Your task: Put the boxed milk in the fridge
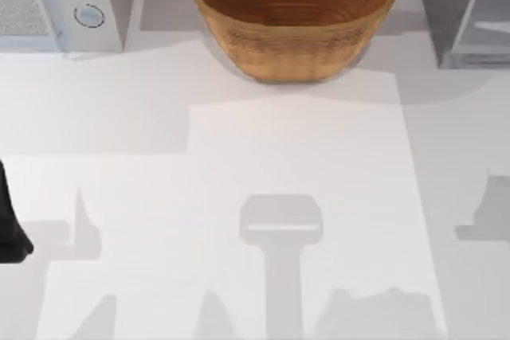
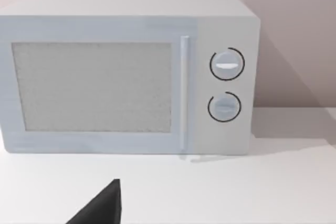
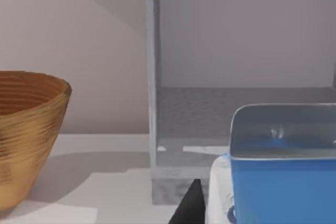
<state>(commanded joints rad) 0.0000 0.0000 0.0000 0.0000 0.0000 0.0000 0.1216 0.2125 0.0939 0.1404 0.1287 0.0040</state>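
Right pincer [image 3: 197,205] carries the boxed milk [image 3: 281,182]: the right wrist view has the carton close up against a dark fingertip [image 3: 191,203], blue top up, so it reads as clamped on it, though only one finger shows. Carton faces the fridge [image 3: 241,114], door open, speckled grey shelf floor and pale back wall visible. From the top view the fridge [image 1: 446,13] sits at the surface's far right corner, side wall and open front showing.

Left arm [image 1: 12,224] is parked at the left edge; whether its pincer is apart or together cannot be told, only a dark tip [image 2: 102,208] shows.

Risks: the carton could clip the fridge's front frame post or the open door on the way in; a loose grip could let it slip.

Surface [image 1: 263,165] is plain white, shadows across it. Wicker bowl [image 1: 293,13] at far edge centre, light-grey appliance [image 1: 60,1] with two knobs at far left corner. Pale wall behind.
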